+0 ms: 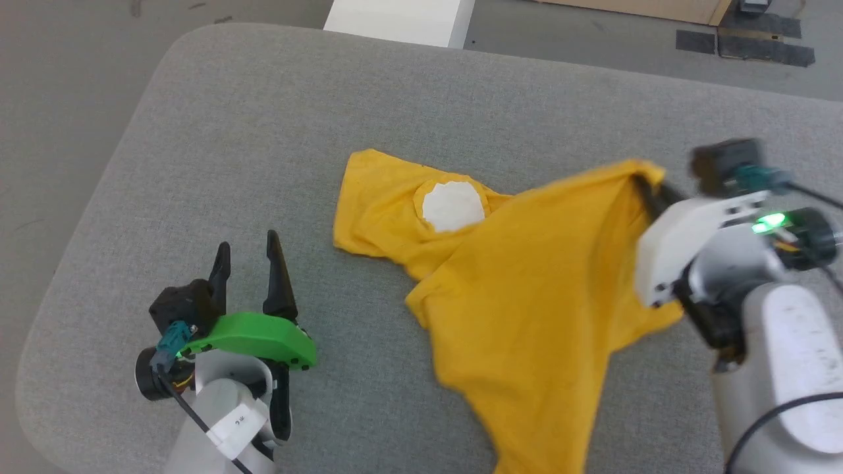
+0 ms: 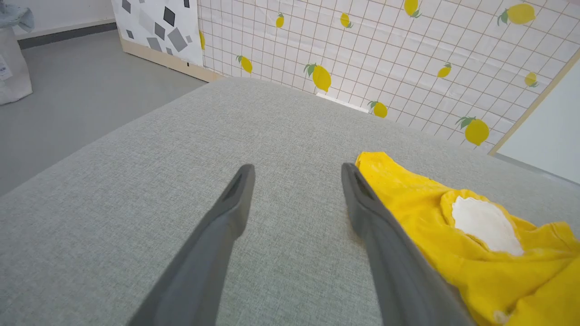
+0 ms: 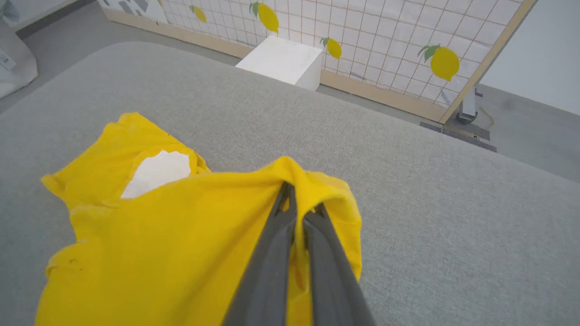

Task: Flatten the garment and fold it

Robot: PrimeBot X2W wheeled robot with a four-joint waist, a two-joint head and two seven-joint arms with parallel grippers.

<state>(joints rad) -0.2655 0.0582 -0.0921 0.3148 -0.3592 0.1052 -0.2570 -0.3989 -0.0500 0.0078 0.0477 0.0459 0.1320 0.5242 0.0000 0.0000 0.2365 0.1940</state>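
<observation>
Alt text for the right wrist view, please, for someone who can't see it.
The right gripper is shut on a raised fold of the yellow T-shirt, whose white neck patch faces up on the grey cushioned surface.

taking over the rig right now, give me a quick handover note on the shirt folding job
Claws: the left claw is open and empty over the bare grey fabric-covered table, apart from the shirt. The right claw is shut on a bunched edge of the mustard-yellow thin-fabric T-shirt, holding that side up off the table.
Shirt: mid-table and crumpled. The neck end with the round white patch lies toward the left claw, and the raised part partly overlaps it.
Done: one edge gripped.
Left: spread it flat, then fold it. No fold has been made yet.
</observation>
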